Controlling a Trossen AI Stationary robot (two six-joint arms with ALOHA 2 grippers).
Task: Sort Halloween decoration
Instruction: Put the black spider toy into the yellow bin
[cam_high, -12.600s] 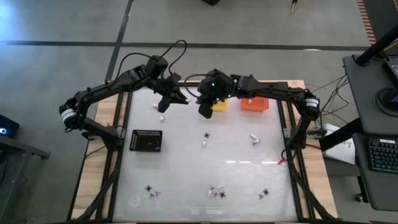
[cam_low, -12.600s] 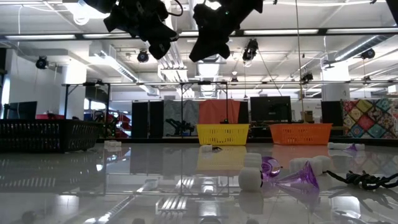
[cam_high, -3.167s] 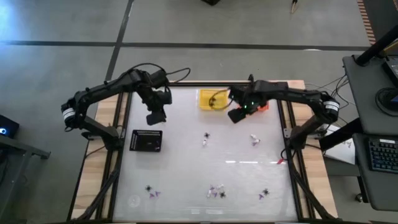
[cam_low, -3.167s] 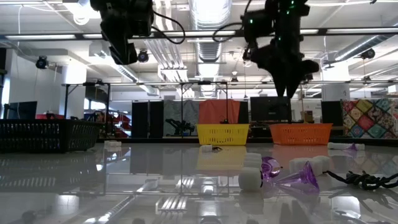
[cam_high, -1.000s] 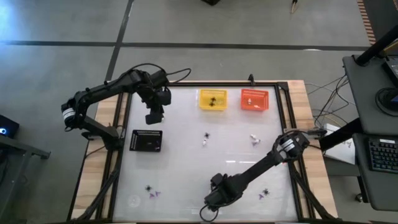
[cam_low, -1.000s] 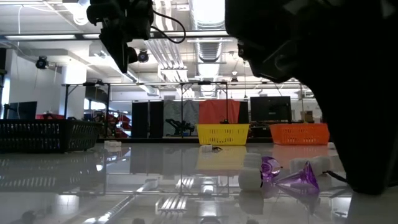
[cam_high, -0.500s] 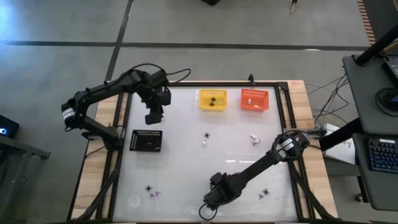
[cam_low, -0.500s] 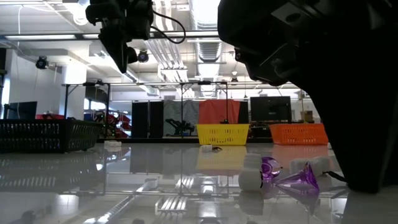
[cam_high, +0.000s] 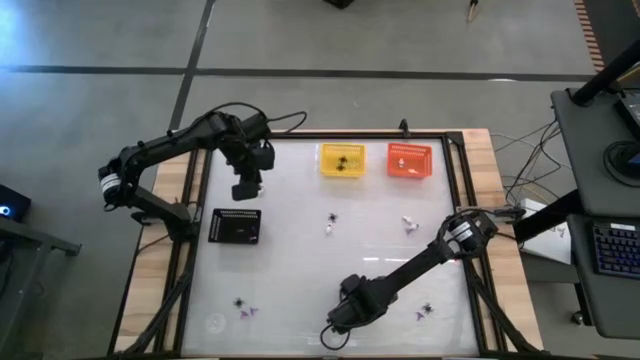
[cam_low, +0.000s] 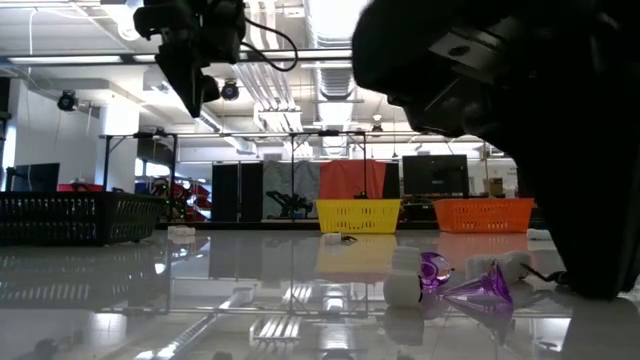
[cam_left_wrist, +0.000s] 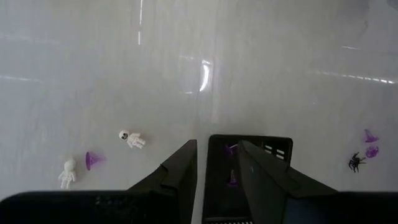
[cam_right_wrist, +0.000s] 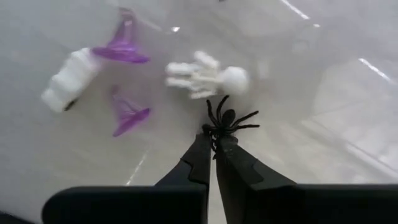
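Pick-up step. The right gripper (cam_right_wrist: 214, 144) stands low over the near table edge, fingers closed to a sliver on a leg of the black spider (cam_right_wrist: 227, 119), which lies at the fingertips. Just beyond it lie a white skeleton (cam_right_wrist: 205, 76), two purple cones (cam_right_wrist: 127, 114) and a white lump (cam_right_wrist: 68, 79). The next move probably calls for a clean lift, then carriage to a basket, likely the yellow basket (cam_high: 341, 161), which already holds dark pieces. The left gripper (cam_left_wrist: 216, 167) hangs with fingers slightly apart, empty, above the table just behind the black basket (cam_left_wrist: 249, 177). Whether the pinch on the thin leg is firm cannot be judged; in the low view the right arm hides the spider.
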